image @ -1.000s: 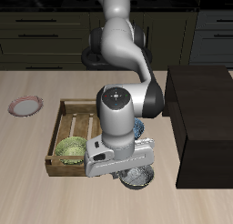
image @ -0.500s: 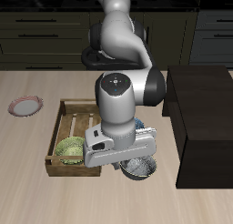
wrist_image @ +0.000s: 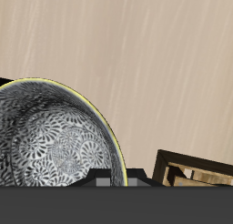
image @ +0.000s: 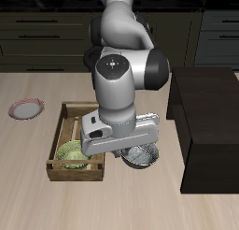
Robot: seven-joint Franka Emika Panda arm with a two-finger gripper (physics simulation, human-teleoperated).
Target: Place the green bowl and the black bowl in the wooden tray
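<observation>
The black bowl (image: 142, 157) hangs from my gripper (image: 131, 151) a little above the table, just beside the wooden tray (image: 65, 117) near the table's front edge. The gripper is shut on the bowl's rim. In the wrist view the bowl's grey-white speckled inside (wrist_image: 45, 137) fills much of the frame, and a corner of the tray (wrist_image: 191, 168) shows beside it. The green bowl (image: 69, 153) sits inside the tray, in the corner nearest the table's front edge. My arm hides part of the tray.
A pink-rimmed flat plate (image: 26, 108) lies on the table off to one side of the tray. A large dark box (image: 210, 112) stands close to the held bowl on the other side. Dark cabinets run along the back.
My gripper has risen with the black bowl, lifting it off the table and a little farther back. The green bowl has not moved.
</observation>
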